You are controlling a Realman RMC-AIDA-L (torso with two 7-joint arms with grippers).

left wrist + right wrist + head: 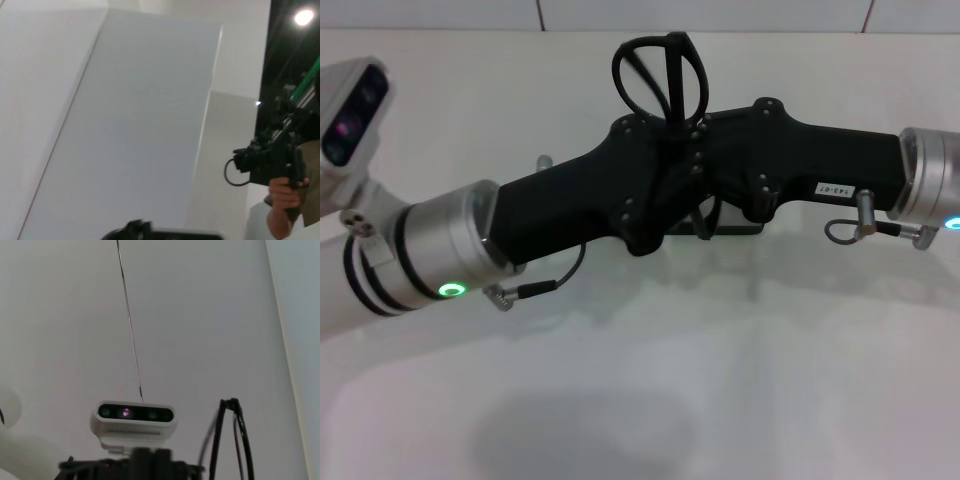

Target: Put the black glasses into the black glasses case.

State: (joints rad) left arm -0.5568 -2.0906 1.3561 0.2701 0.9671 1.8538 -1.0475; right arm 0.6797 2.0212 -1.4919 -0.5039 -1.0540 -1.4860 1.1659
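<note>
Above the white table, both arms meet mid-frame, L gripper and R gripper overlapping; can't tell jaw state on either. Black glasses stick up from between them, folded, against R gripper. Dark flat edge shows just under grippers, unclear what. L wrist view: white wall panels, person's hand w/ black device far off.
</note>
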